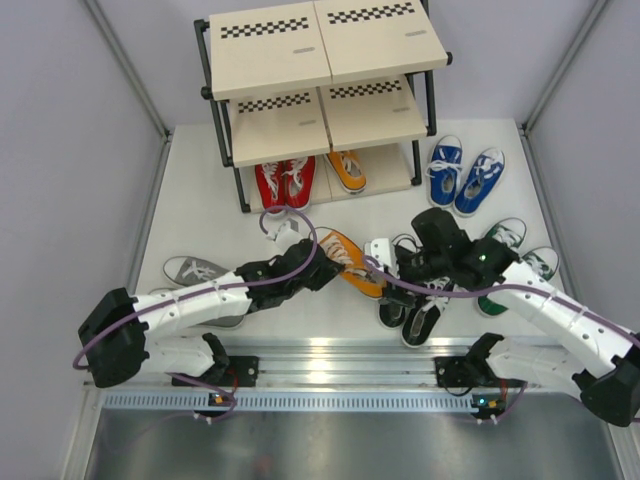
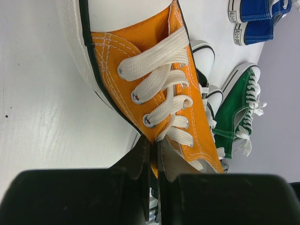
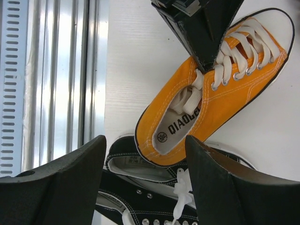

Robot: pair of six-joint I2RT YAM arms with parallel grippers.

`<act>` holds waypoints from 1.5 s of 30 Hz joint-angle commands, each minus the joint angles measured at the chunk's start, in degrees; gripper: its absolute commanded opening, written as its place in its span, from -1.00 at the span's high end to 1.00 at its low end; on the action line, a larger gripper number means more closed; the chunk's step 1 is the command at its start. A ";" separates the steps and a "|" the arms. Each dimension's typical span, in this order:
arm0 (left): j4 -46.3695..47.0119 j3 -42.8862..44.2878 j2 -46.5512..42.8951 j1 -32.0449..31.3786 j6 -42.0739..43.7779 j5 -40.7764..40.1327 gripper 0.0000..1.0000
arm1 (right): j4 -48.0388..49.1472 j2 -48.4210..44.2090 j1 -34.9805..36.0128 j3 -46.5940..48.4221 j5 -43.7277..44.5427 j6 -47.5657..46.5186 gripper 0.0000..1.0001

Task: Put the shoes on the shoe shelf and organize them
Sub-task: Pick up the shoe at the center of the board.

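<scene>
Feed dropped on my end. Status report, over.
Left end effector shut on orange shoe, at laces. Right end effector open, over its heel. Black shoes crowd alongside.

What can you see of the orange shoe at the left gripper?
The orange shoe is a low-top canvas sneaker with flat white laces, metal eyelets, a white toe cap and sole edged in black, and a white insole with black lettering. The left gripper pinches its upper beside the tongue. It sits diagonally over the white table, toe away from the arms, heel overlapping a black shoe; contact there is unclear.
</scene>
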 commanded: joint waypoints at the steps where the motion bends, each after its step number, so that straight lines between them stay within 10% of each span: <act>1: 6.33 3.59 -1.48 0.02 -2.38 -1.01 1.00 | 1.23 -0.26 1.32 -0.39 2.69 -1.00 -0.34; 18: 6.33 4.73 -0.43 -0.07 -0.01 1.27 1.00 | -5.01 -0.87 5.45 -2.32 0.76 -26.67 -0.08; 31: 7.03 4.74 -0.78 0.02 0.52 2.50 1.00 | -6.14 1.33 8.96 -2.06 7.62 -31.77 1.00; 37: 8.96 1.58 -2.27 0.02 1.83 1.36 0.98 | -6.94 0.19 9.05 -0.48 7.53 -31.51 1.00; 43: 15.73 -2.38 -5.61 0.02 7.11 1.63 -0.35 | -5.89 0.01 7.74 1.72 8.32 -28.18 1.00; 45: 16.35 -3.35 -7.19 -0.07 9.03 1.71 -0.50 | -4.66 -0.51 6.51 2.07 8.24 -27.90 1.00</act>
